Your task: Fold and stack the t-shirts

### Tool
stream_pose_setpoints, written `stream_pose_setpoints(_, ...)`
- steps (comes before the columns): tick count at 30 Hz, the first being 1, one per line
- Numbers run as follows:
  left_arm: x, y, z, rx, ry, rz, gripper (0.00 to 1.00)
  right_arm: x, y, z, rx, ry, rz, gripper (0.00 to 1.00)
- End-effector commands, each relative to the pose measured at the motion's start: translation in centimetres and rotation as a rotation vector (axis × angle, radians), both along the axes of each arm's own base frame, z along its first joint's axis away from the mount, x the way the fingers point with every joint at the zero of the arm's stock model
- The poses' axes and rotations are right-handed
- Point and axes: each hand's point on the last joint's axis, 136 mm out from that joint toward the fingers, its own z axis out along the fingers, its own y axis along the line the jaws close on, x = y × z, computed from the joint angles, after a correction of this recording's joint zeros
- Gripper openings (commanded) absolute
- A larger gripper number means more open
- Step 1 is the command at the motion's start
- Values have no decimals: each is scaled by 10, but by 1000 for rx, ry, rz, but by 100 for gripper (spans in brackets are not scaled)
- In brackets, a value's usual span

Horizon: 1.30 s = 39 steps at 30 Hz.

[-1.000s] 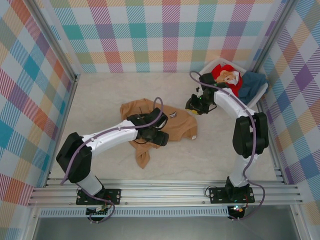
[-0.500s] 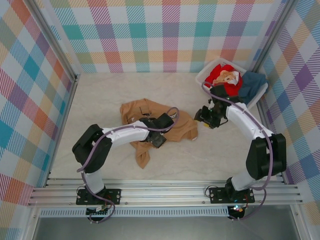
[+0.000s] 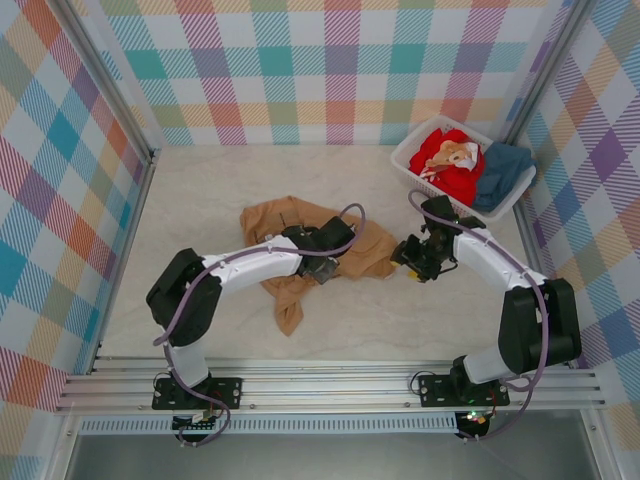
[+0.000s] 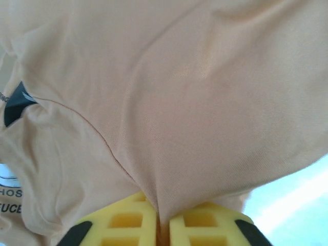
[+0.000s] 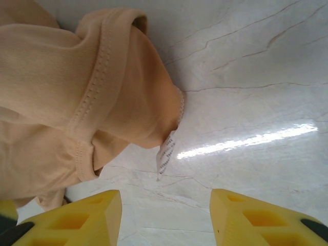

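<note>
Left wrist: your left pincer [image 4: 162,228] pinches the tan t-shirt [image 4: 195,92], likely to spread it; right pincer [image 5: 165,218] gapes beside its sleeve hem [image 5: 100,97], poised to grab.

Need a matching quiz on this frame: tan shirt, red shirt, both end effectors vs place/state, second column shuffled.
1. tan shirt
2. red shirt
3. left end effector
4. right end effector

A. open, over table
B. in basket
C. crumpled on table
D. shut on tan cloth

Pairs: 1-C, 2-B, 3-D, 4-A
</note>
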Motion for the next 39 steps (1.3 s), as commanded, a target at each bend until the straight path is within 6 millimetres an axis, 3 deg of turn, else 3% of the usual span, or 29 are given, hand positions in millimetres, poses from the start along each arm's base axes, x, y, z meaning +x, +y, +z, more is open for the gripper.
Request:
stream_pose_setpoints(1, -15, -9, 20, -68, 48, -3, 17, 1, 10, -11, 75, 32, -44, 49)
stream_pose_setpoints(9, -15, -21, -8, -47, 121, -12, 43, 8, 22, -30, 147, 92, -112, 52)
stream_pose_setpoints(17, -15, -23, -22, 35, 111, -82, 49, -1, 15, -33, 124, 107, -114, 52)
stream_pose_setpoints(19, -15, -18, -26, 60, 107, -78, 45, -5, 14, -36, 121, 117, -118, 52)
stream_pose_setpoints(22, -12, -16, -26, 67, 88, -69, 18, -9, 13, -42, 121, 128, -129, 51)
stream_pose_setpoints(24, -9, -21, -15, 34, 57, -67, 2, -9, 13, -46, 120, 133, -136, 51)
stream_pose_setpoints(25, -7, -23, -6, 12, 35, -65, 0, -9, 12, -47, 117, 132, -139, 51)
stream_pose_setpoints(35, 8, -42, 84, -178, -88, 1, 0, -3, 12, -32, 129, 69, -163, 43)
stream_pose_setpoints(39, 30, -46, 114, -230, -128, 64, 0, -10, 12, -17, 103, 7, -125, 41)
